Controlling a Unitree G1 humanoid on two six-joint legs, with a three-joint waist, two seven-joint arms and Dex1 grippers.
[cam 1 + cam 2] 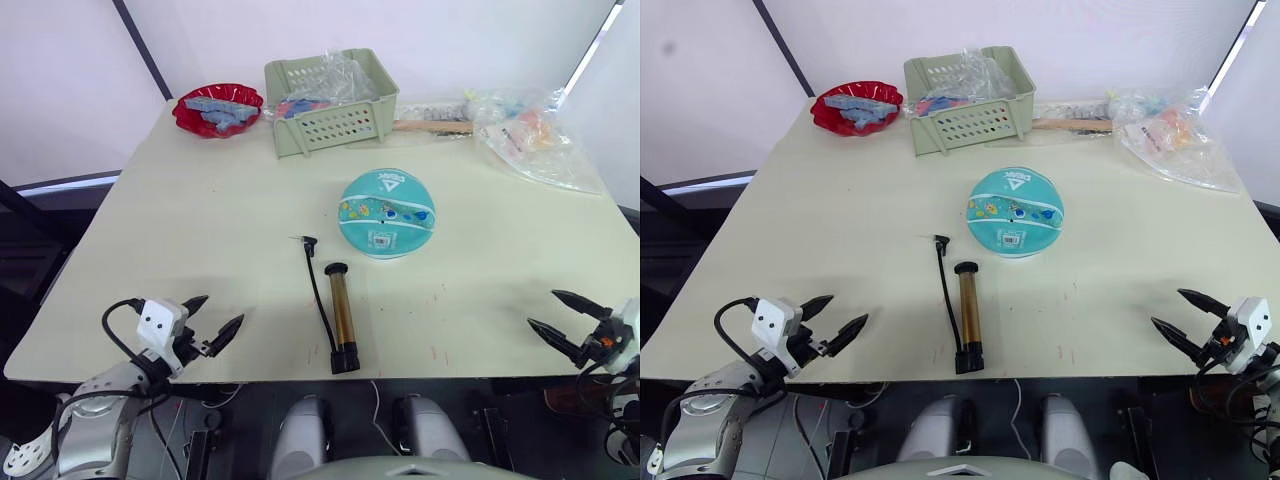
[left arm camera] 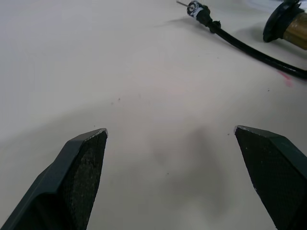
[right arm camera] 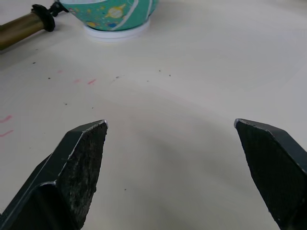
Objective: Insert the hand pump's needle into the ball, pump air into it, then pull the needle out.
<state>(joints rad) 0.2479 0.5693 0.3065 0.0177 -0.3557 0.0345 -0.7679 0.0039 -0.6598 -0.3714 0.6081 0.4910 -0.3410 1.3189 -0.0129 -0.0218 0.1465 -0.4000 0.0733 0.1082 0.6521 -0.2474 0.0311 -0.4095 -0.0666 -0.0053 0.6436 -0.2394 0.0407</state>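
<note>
The ball is sitting mid-table on a white ring (seen in the right wrist view), well apart from both grippers. The pump is lying just in front of it toward the near edge, its hose running beside it to the needle. The left gripper and right gripper are hovering at the near corners, each with fingers spread wide, holding nothing.
</note>
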